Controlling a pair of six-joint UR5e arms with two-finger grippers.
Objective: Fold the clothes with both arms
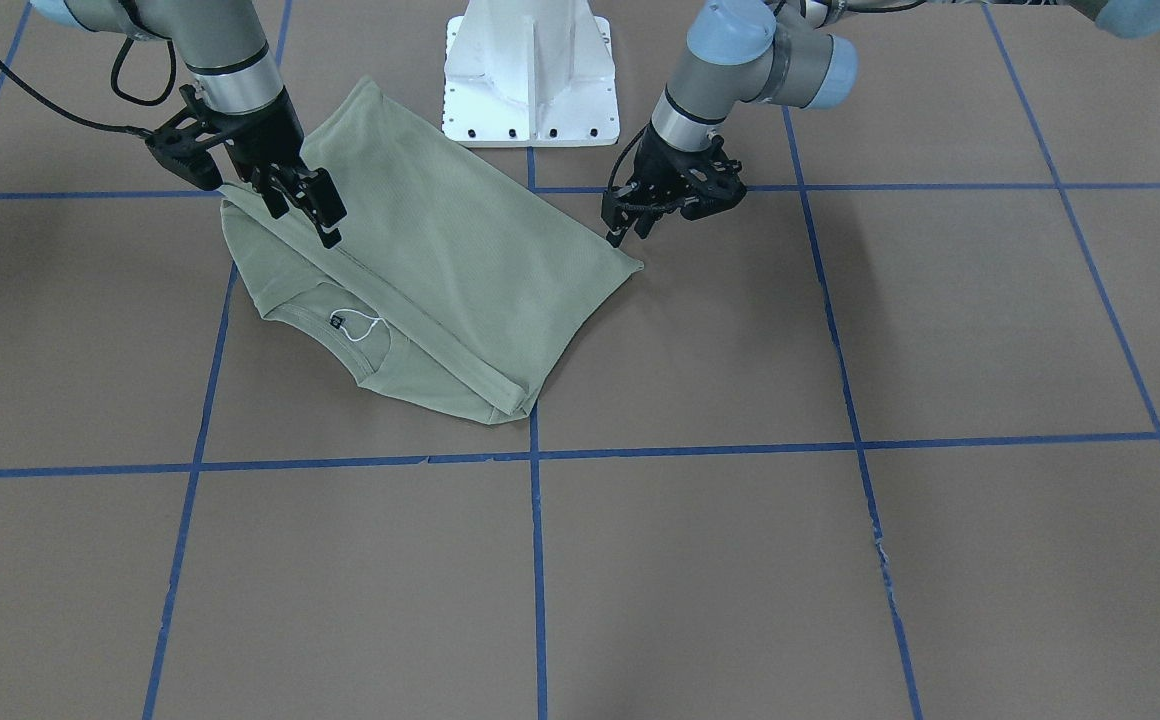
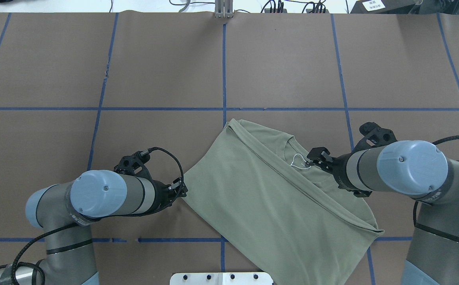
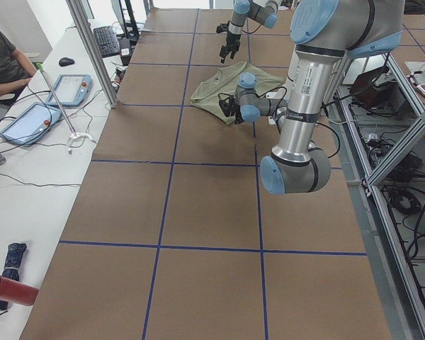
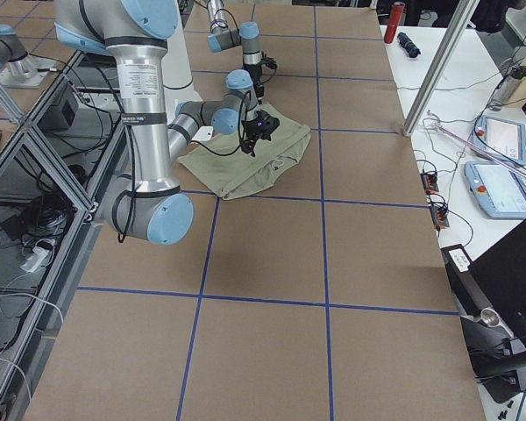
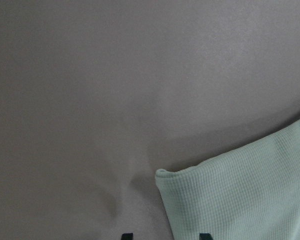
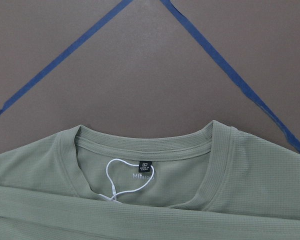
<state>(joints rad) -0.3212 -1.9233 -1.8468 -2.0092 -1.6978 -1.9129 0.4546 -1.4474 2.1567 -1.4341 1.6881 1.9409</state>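
The sage-green long-sleeved shirt (image 1: 440,250) lies folded flat on the brown table (image 1: 840,560), close to the white pedestal base (image 1: 530,80). Its neckline faces up, showing the black neck label (image 6: 146,164) and white string (image 6: 112,189). The left end effector (image 1: 622,232) hangs at the shirt's folded corner, fingers apart, gripping nothing. The right end effector (image 1: 302,215) hovers over the collar side, also parted and empty. Blue tape lines (image 1: 537,560) grid the table.

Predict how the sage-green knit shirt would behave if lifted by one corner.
Probably floppy: the sage-green knit shirt lies in soft flat folds, so a lifted folded corner would likely drape. It looks light, being thin fabric. Pushed, it would probably bunch rather than slide on the brown table.
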